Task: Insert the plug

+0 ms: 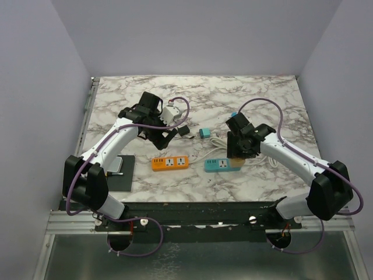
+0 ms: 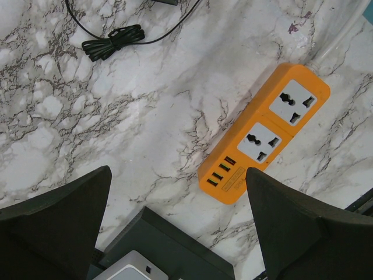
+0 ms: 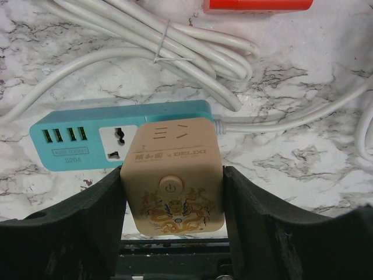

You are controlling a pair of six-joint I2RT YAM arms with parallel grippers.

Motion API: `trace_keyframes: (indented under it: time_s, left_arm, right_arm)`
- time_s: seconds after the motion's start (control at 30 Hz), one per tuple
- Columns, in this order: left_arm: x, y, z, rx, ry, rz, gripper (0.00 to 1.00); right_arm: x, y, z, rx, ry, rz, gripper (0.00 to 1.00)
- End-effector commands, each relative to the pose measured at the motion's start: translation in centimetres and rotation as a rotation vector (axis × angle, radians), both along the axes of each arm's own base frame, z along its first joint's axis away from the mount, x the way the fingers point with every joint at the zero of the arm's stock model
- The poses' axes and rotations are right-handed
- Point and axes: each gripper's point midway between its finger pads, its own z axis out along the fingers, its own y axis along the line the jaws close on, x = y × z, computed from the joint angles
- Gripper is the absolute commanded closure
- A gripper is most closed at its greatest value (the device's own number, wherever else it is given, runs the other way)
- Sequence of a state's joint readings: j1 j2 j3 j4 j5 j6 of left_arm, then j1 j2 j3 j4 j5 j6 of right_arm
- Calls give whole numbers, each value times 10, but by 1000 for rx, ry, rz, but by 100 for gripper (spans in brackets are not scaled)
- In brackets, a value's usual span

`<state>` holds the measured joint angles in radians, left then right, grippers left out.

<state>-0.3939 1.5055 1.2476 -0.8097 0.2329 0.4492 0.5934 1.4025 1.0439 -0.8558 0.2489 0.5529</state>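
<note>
My right gripper (image 3: 172, 182) is shut on a beige cube plug adapter (image 3: 172, 157) with a gold dragon print and a power button. It holds the cube over the right-hand socket of the teal power strip (image 3: 70, 143); I cannot tell whether the pins are seated. In the top view the cube (image 1: 237, 157) sits at the strip's right end (image 1: 217, 166). My left gripper (image 2: 178, 172) is open and empty above the marble, near the USB end of an orange power strip (image 2: 265, 131), which lies at centre in the top view (image 1: 171, 163).
White cords (image 3: 175, 46) of the strips lie coiled behind the teal strip. A bundled black cable (image 2: 113, 42) and a small teal block (image 1: 204, 133) lie mid-table. A black pad with a grey device (image 1: 119, 171) sits at the near left.
</note>
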Motion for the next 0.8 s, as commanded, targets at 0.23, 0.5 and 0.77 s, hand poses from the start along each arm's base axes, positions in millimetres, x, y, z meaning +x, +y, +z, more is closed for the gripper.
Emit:
trace_keyframes:
  time_s: [0.23,0.5,0.77]
  left_arm:
    - [0,6,7,15,-42,9,1]
    - [0,7,9,16,-53,12,1]
    - [-4,0,9,-19,-41,-23,1]
  right_arm:
    - [-20,-21,-13,-59,48,-28,99]
    - [-27,-23,-17,-70,61,-24,99]
    - [-38,-21,-29,-58,76,-51,99]
